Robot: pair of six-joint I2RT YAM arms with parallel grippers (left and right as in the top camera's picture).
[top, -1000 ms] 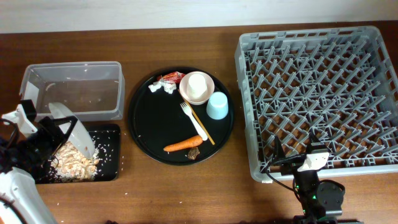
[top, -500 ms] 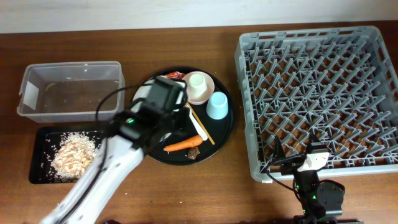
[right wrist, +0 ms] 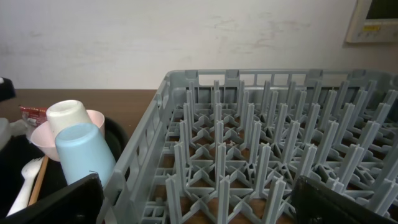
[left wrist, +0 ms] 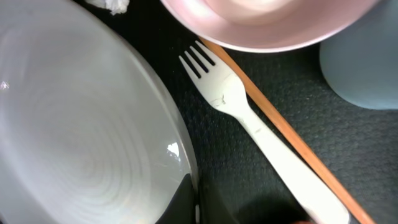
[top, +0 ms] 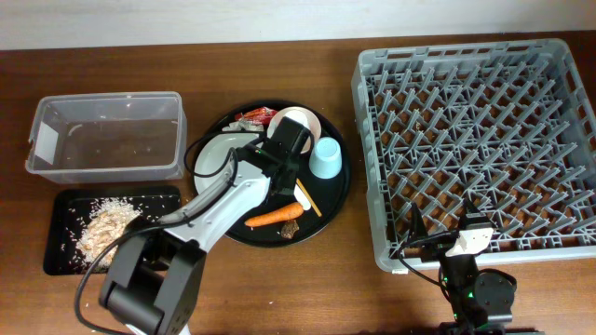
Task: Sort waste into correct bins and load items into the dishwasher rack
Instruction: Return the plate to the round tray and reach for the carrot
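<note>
The left gripper (left wrist: 191, 200) is pinched shut on the right rim of the pale grey plate (top: 214, 156), at the left half of the round black tray (top: 328, 201). The white fork (left wrist: 249, 118) and a chopstick (left wrist: 283, 134) lie just right of the grip. The left arm reaches diagonally from beyond the tray's lower left, its wrist over the tray's middle. The right gripper (right wrist: 196, 196), well right of the tray at the dishwasher rack (top: 475, 140), has its jaws spread wide and holds nothing.

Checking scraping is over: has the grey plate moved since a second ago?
Yes. The plate went right, from over the shallow black tray to the round black tray.
</note>
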